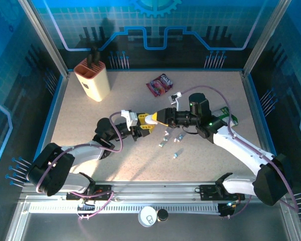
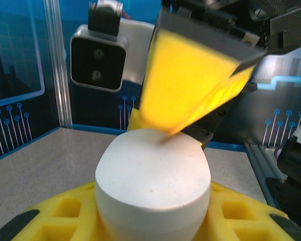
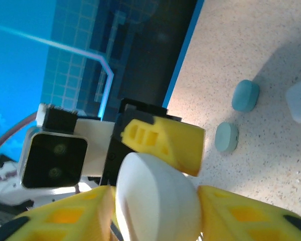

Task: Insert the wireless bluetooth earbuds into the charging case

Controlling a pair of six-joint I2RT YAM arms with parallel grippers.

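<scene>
A white pebble-shaped charging case (image 2: 153, 175) sits upright between my left gripper's (image 2: 153, 213) yellow fingers (image 2: 55, 213), which are shut on its lower part. My right gripper (image 3: 158, 218) faces it from the other side, and its fingers (image 3: 251, 216) press both sides of the same case (image 3: 158, 198). One of its fingers (image 2: 190, 75) rests on the case's top, blurred. In the top view the two grippers (image 1: 140, 124) (image 1: 154, 119) meet mid-table. Several tiny earbuds (image 1: 163, 143) (image 1: 180, 136) (image 1: 175, 154) lie on the table just in front of them, pale teal (image 3: 226, 137) (image 3: 246, 95) and white (image 3: 298, 100).
A beige holder (image 1: 93, 78) stands at the back left. A red snack packet (image 1: 159, 84) lies at the back middle, and a green box (image 1: 227, 116) sits under the right arm. A white cup (image 1: 147, 216) and a dark cap (image 1: 162, 215) lie beyond the front rail.
</scene>
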